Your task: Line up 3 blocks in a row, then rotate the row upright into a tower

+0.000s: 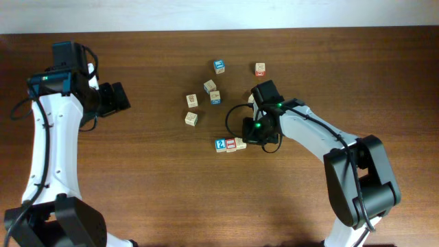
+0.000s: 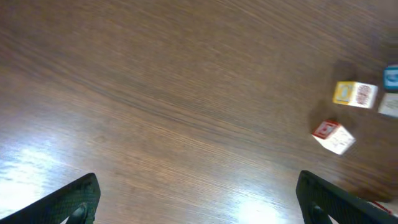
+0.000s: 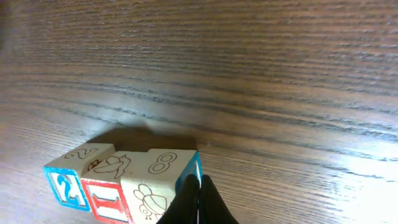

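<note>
figure: the right arm at the row of picture cubes. from where i stand, the three blocks (image 1: 230, 144) sit in a tight row near the middle of the worktop (image 1: 171, 192), touching side to side. they are the blue-framed block (image 3: 65, 183) with a numeral 2, the red-framed block (image 3: 107, 200) in the centre, and the plain beige block (image 3: 152, 194) with a line-drawn bee on its front and an 8 on top. the right claw (image 3: 199, 200) is pinched together with nothing between its tips. the tips seem to rest against the blue-edged end face of the beige block, though the wrist view is too close to be sure of contact. the left claw (image 1: 120, 98) hangs spread wide and empty at the far left, well apart from every cube. other loose cubes (image 1: 210, 86) lie scattered beyond the row.

the step in hand is probably a turn of the beige end block by a push from the closed tips. to do it well, press low and off-centre, near a corner, so the cube pivots rather than slides. ease in slowly, since the neighbours touch and would be dragged along.

materials: the cubes are pale, bare-looking wood, square-edged, with printed coloured frames. they look light and likely to skid on the smooth, faintly glossy wood-grain top.
</note>
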Available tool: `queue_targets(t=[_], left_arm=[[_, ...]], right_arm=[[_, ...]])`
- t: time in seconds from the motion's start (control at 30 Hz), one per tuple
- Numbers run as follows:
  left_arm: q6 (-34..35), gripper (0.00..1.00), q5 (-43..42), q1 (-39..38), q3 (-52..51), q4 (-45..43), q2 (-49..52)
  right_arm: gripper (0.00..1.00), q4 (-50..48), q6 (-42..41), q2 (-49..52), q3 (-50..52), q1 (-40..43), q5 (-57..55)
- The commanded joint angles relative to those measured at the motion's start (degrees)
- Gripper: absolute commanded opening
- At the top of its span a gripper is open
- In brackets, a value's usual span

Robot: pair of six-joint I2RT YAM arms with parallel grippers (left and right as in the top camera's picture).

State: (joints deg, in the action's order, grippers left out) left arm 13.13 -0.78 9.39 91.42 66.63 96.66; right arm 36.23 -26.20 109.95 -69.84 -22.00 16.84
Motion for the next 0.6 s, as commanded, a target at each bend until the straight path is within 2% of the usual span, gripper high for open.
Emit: queue_targets(t=[0.0, 0.07, 0.1, 0.17, 0.27, 0.37, 0.5, 0.53, 0.57], left_arm=[[0.3, 0.99, -4.6, -2.4, -0.5, 0.5, 0.5], [0.4, 0.95, -5.4, -6.1, -2.9, 0.6, 0.5], [0.4, 0.89, -6.6, -8.8, -5.2, -0.2, 0.7], [1.8, 0.84, -7.0, -13.0, -9.7, -3.6, 0.9], [3.6, 0.62, -8.9, -17.7, -16.3, -9.8, 0.9], [3.6, 0.48, -10.9, -22.1, -20.3, -15.0, 2.2], [2.4, 0.07, -13.4, -26.0, -20.5, -20.1, 6.9], [2.5, 0.00, -13.4, -26.6, -20.5, -21.2, 7.8], [2.5, 0.00, -13.5, -27.0, -20.5, -22.0, 8.4]], right_arm=[[0.04, -0.2, -3.2, 0.5, 0.5, -2.0, 1.0], [0.04, -0.3, -6.4, 0.5, 0.5, -3.1, 0.9], [0.04, -0.1, -9.1, 0.5, 0.5, -3.6, 0.5], [0.04, -0.3, -10.9, 0.5, 1.0, -4.0, 0.5], [0.04, -0.6, -10.9, 0.5, 2.2, -4.0, 0.5], [0.04, -0.9, -9.6, 1.2, 2.5, -4.0, 0.5], [0.04, -1.1, -2.6, 1.4, 2.5, -2.2, 2.8], [0.04, -0.9, 0.1, 1.4, 2.5, -0.9, 5.2], [0.04, -0.9, 3.7, 1.4, 2.5, 1.1, 8.9]])
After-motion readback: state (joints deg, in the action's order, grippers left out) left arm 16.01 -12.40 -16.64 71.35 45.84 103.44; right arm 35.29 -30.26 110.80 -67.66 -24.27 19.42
